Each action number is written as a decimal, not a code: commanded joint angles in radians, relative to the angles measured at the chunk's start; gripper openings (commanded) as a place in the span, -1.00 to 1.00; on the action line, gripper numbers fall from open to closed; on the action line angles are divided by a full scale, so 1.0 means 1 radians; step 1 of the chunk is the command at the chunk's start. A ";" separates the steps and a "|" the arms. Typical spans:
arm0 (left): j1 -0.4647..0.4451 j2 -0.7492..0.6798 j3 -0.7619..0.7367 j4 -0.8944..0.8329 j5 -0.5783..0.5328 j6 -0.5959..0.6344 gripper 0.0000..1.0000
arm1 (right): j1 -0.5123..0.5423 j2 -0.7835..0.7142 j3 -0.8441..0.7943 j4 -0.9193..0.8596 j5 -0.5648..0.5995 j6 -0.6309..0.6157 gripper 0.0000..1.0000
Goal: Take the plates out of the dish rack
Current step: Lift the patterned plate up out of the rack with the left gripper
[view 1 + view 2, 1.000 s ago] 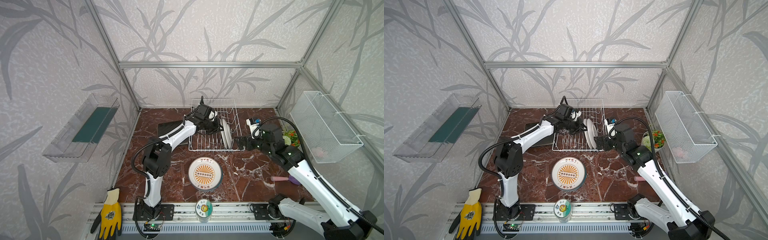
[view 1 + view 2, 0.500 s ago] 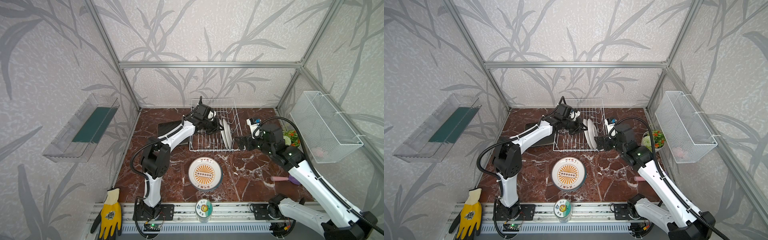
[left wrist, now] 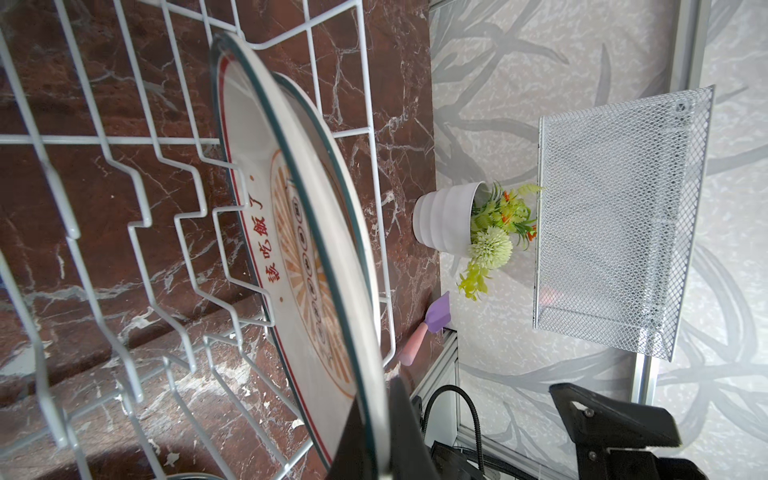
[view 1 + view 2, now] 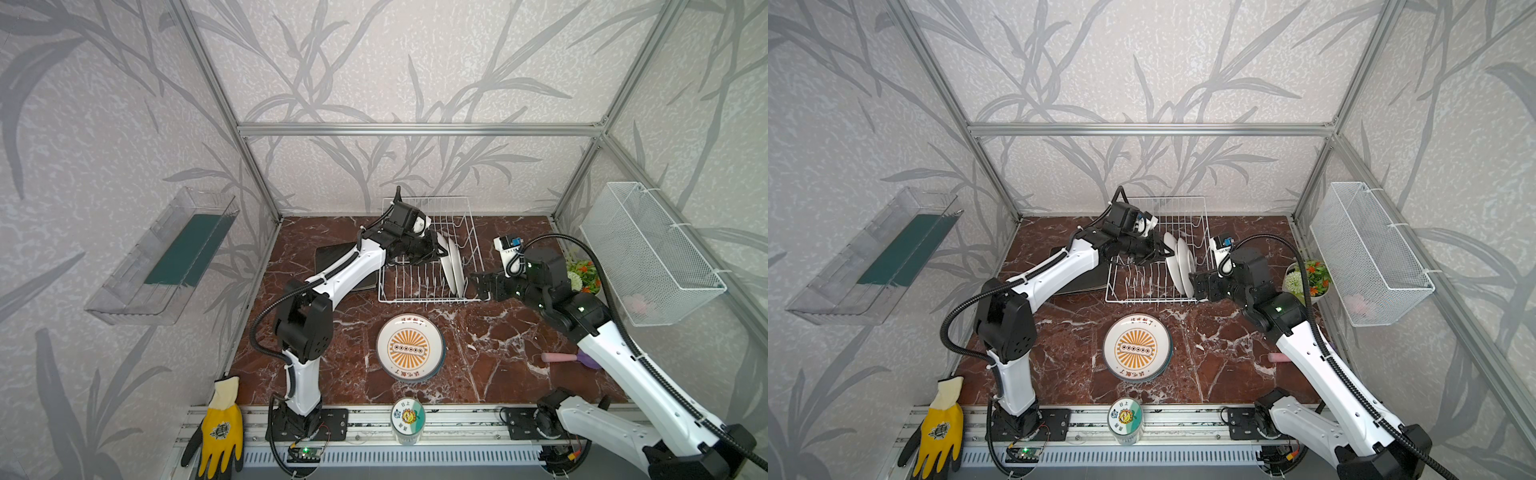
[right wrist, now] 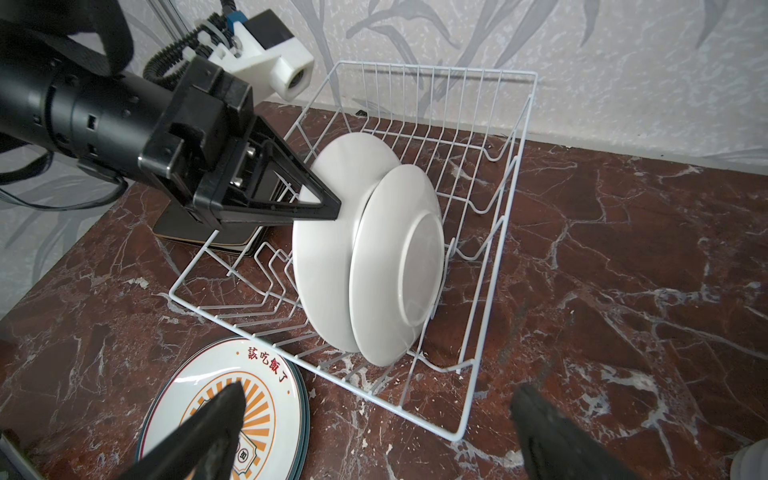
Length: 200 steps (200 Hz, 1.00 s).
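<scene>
Partly, smaller plate [image 5: 397,266] hides the gripped plate [image 5: 322,257].

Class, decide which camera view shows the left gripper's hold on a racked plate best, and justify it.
The right wrist view: the left gripper is seen side-on, shut on the larger plate at its rim. The left wrist view shows only fingertips straddling that rim; both top views show it small.

The left arm [image 4: 353,268] and right arm [image 4: 619,361] are white tubes with fat black joints. A black ribbed cable [image 4: 557,237] loops beside each. The left pincer [image 5: 330,208] is black, with pointy triangle fingers [image 5: 274,217] and silver screws. A white camera block [image 5: 270,54] sits by it.
</scene>
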 commanded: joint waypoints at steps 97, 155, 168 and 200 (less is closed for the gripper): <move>0.025 -0.109 0.112 -0.120 -0.052 0.100 -1.00 | -0.012 -0.026 0.001 0.016 0.016 0.081 0.98; 0.029 -0.150 0.136 -0.112 -0.055 0.112 -1.00 | -0.015 -0.026 0.004 0.027 0.010 0.101 0.98; 0.032 -0.150 0.142 -0.114 -0.056 0.111 -1.00 | -0.016 -0.026 0.004 0.026 0.007 0.106 0.99; 0.033 -0.161 0.149 -0.112 -0.055 0.120 -1.00 | -0.015 -0.030 0.000 0.026 0.011 0.107 0.98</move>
